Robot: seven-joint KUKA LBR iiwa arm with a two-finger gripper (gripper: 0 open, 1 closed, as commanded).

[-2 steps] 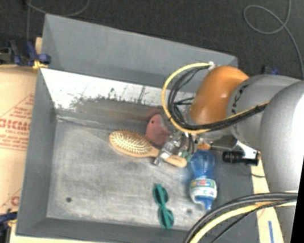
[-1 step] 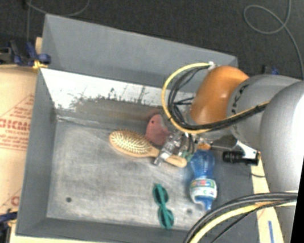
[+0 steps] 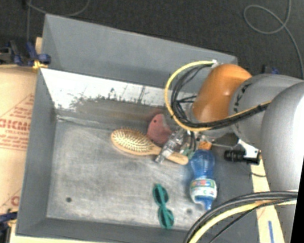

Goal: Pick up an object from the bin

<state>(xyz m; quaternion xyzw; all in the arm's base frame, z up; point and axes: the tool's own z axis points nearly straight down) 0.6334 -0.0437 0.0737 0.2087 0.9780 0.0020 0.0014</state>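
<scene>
the gripper [image 3: 168, 151] hangs low in the bin [image 3: 40, 145], toward its far right part, right over the handle of a wooden hairbrush [image 3: 131, 142]. whether the gripper is open or closed on that handle cannot be told from this angle, since the wrist hides much of it. the hairbrush lies flat on the bin floor: its oval bristled head reaches out to the gripper's left, and the end of its handle shows just past the gripper on the right. just behind the gripper, against the far wall, sits a reddish-pink lump [image 3: 158, 127], partly covered by the wrist. just to the gripper's right and a little nearer the camera lies a blue plastic bottle [image 3: 200, 175] on its side, its cap end pointing toward the near wall. nearer the camera than the gripper, well apart from the brush, lie green sunglasses [image 3: 163, 205]. above the gripper sit the arm's orange cover [image 3: 220, 92] and looping cables [image 3: 173, 93].
</scene>
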